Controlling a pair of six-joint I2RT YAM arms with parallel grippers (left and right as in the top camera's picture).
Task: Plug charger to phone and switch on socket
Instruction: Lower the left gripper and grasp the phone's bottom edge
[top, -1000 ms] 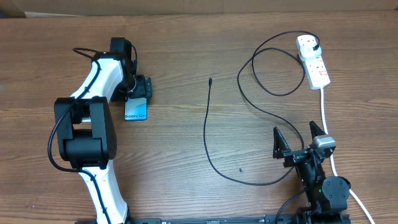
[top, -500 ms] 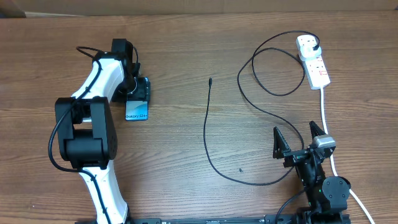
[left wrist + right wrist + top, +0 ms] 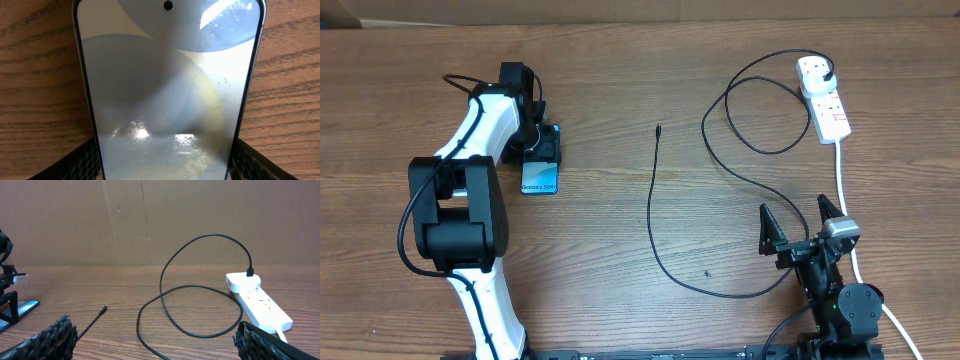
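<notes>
On the counter [image 3: 600,80] left side, my left gripper [image 3: 542,152] clamps the phone [image 3: 167,100] by both long edges; I should lift level, no twist. Right gripper [image 3: 793,208] gapes, charger [image 3: 651,200] untouched.

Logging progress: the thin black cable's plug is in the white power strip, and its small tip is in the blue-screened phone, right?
No. The plug is in the white power strip, but the overhead view shows the small tip of the thin black cable lying loose, apart from the blue-screened phone.

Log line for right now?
left gripper: flanking phone, grip unclear | right gripper: open, empty | charger: plugged into socket, tip free
</notes>
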